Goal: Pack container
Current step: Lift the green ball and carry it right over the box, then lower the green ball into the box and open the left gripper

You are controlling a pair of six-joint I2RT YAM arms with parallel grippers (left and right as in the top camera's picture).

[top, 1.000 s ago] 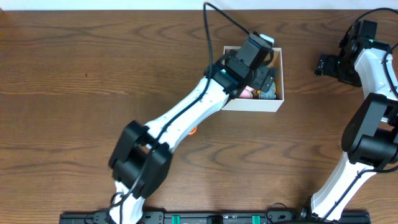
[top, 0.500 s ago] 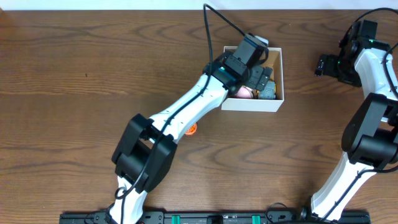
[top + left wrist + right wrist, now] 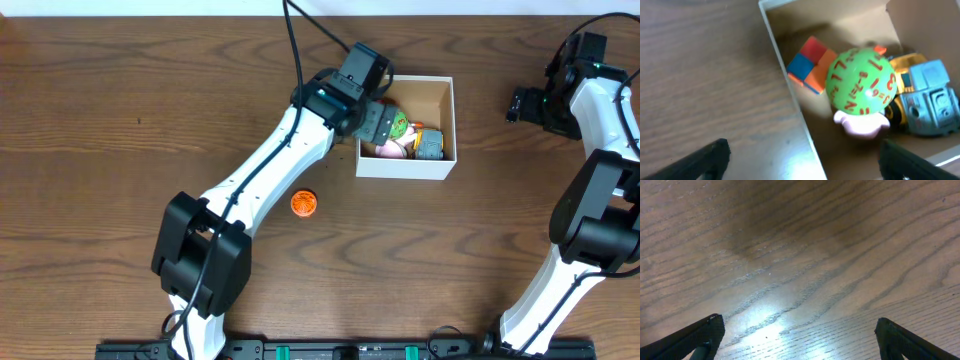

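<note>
The container [image 3: 405, 166] is a white-walled cardboard box with a brown inside, at the back right of centre; its left wall shows in the left wrist view [image 3: 790, 95]. Inside lie a green ball with red numbers [image 3: 861, 82], a pink toy [image 3: 862, 124], a red, blue and orange block [image 3: 810, 62] and a grey and yellow toy [image 3: 922, 102]. An orange ball [image 3: 304, 204] lies on the table left of the box. My left gripper [image 3: 378, 122] is open and empty above the box's left wall [image 3: 800, 160]. My right gripper [image 3: 520, 104] is open and empty over bare table at the far right [image 3: 800, 337].
The brown wooden table [image 3: 120, 140] runs wide to the left and front. My left arm [image 3: 270, 170] stretches diagonally from the front edge to the box. My right arm [image 3: 600, 190] stands along the right edge.
My left gripper has pulled back to the left out of the box and is empty. The green ball now lies uncovered in the box. The orange ball is now fully in view.
</note>
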